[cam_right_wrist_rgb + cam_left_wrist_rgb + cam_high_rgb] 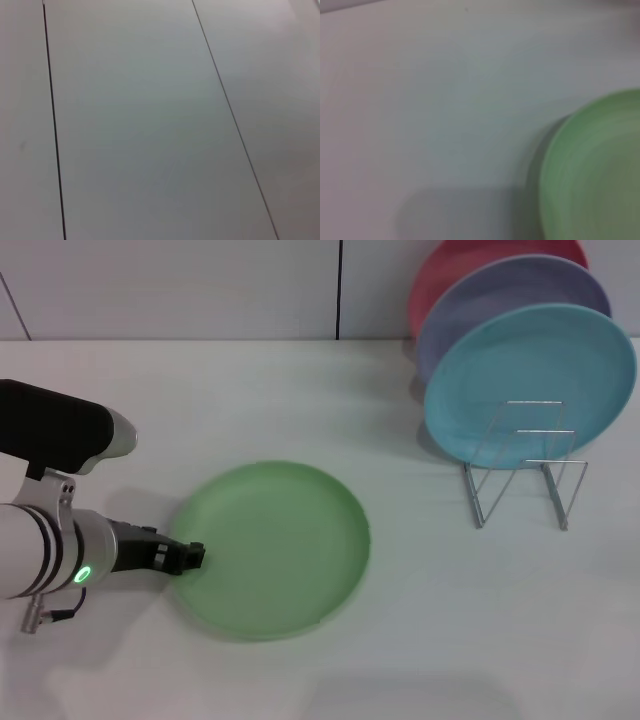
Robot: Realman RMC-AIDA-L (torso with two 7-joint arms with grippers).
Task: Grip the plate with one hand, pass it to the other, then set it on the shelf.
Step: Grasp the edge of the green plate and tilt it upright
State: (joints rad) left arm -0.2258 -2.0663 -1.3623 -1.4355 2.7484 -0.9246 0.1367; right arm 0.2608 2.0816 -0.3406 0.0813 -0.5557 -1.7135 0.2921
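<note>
The light green plate (275, 550) lies on the white table in front of me, left of centre. My left gripper (195, 558), black on a thick silver-white arm with a green light, is at the plate's left rim and is open. The plate's rim looks slightly raised, with a dark shadow beneath it in the left wrist view (595, 175). The silver wire shelf (525, 475) stands at the right rear. My right gripper is out of view; its wrist view shows only pale panels.
A turquoise-blue plate (530, 380), a lavender plate (500, 300) and a pink-red plate (470, 260) stand upright in the rack's rear slots. The rack's front wire loops hold nothing. A white wall runs behind the table.
</note>
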